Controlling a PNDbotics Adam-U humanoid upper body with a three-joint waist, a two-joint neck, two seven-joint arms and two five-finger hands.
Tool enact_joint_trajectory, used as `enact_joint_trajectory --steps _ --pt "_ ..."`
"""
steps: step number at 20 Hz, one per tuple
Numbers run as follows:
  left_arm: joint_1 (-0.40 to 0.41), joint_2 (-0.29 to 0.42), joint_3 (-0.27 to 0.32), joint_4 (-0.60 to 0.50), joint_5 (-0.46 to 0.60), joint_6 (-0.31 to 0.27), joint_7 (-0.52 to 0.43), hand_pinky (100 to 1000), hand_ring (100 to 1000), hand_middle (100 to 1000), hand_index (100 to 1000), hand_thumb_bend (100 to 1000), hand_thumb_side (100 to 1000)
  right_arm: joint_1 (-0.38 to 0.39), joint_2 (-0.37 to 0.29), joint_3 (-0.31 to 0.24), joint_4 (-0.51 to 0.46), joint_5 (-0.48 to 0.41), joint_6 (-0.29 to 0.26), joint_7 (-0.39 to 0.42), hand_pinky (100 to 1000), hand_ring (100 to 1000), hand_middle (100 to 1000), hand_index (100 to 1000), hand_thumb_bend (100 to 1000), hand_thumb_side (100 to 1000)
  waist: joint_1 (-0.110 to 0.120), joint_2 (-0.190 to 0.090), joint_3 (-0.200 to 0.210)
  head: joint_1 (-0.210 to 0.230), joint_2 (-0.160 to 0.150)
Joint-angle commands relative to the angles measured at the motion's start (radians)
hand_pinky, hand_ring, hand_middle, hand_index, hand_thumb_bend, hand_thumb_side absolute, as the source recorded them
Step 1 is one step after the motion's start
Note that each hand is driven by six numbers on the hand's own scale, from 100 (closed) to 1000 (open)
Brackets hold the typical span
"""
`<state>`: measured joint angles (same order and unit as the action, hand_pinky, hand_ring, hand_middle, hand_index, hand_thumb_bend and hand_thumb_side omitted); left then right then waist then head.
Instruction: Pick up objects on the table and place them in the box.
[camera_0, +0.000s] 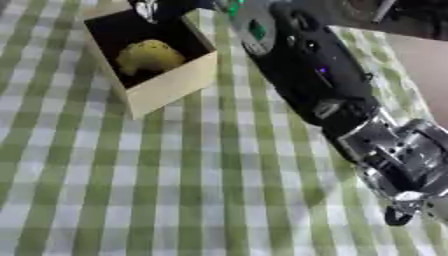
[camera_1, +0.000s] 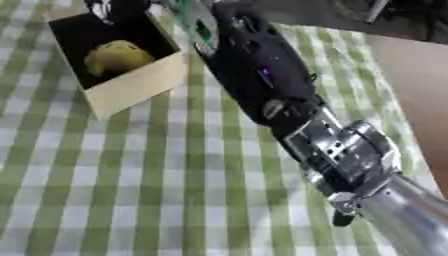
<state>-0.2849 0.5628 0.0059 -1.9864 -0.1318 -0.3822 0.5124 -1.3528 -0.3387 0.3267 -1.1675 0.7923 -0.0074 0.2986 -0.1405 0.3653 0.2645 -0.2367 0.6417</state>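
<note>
Matt pale wooden box (camera_0: 171, 82) on woven checked tablecloth (camera_0: 175, 190)

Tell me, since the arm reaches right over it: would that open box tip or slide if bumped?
The box looks like thin light board, holding only one yellow lump, so a bump would probably slide it on the checked cloth. Its broad, low shape suggests sliding before tipping.

Open pale box (camera_0: 166, 85) at 11 o'clock, skewed on the cloth; yellow lumpy object (camera_0: 149, 56) resting inside.
</note>
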Motion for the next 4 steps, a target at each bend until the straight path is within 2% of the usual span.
enact_joint_trajectory --steps 1,4 --pt "-0.001 0.019 0.016 -0.014 -0.005 -0.003 0.007 685 715 678 773 492 589 -0.018 -0.079 -0.006 -0.132 -0.08 0.057 -0.008 766 672 613 752 104 397 0.02 -0.026 -0.006 0.025 0.007" --pt "0.001 0.022 0.019 -0.014 -0.007 -0.005 0.011 685 716 679 774 492 589 0.01 -0.142 -0.01 -0.25 -0.161 0.113 -0.021 762 658 601 749 100 378 0.028 -0.026 -0.019 0.06 0.005"
